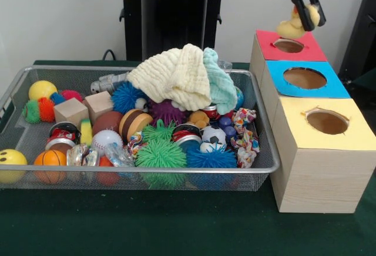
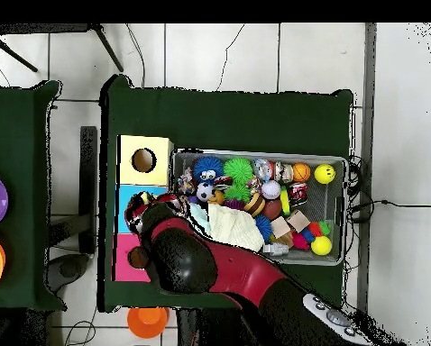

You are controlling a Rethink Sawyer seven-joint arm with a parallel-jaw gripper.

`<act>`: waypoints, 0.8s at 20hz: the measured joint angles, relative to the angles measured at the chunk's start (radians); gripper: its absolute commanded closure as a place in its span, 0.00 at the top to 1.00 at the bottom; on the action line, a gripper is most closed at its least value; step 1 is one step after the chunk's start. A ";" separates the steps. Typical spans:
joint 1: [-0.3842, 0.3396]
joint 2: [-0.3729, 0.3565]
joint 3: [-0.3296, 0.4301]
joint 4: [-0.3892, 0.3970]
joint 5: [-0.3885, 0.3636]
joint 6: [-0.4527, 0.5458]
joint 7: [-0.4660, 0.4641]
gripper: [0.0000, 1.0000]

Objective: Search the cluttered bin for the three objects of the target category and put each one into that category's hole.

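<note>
Right, from the front I see my gripper clamped narrowly on the plush yellow duckling, hanging just above the red-surround hole of the pale wooden box. The wire-mesh bin sits beside it. Overhead, my arm hides the jaws and duckling; the red surround shows partly.

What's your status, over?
Gripper shut on yellow duckling, held above red-surround hole. Hole open, nothing blocking. Bin still cluttered.

Place: robot lab | evidence: green-clothed table, pedestal, tiled floor, cables
</note>
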 measured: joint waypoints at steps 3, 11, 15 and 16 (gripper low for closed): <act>0.015 0.015 -0.009 0.008 -0.007 0.000 0.001 0.00; 0.060 0.083 -0.051 0.017 -0.036 0.000 0.001 0.00; 0.088 0.116 -0.090 0.017 -0.047 -0.001 0.001 0.00; 0.091 0.119 -0.094 0.017 -0.049 -0.001 0.001 0.00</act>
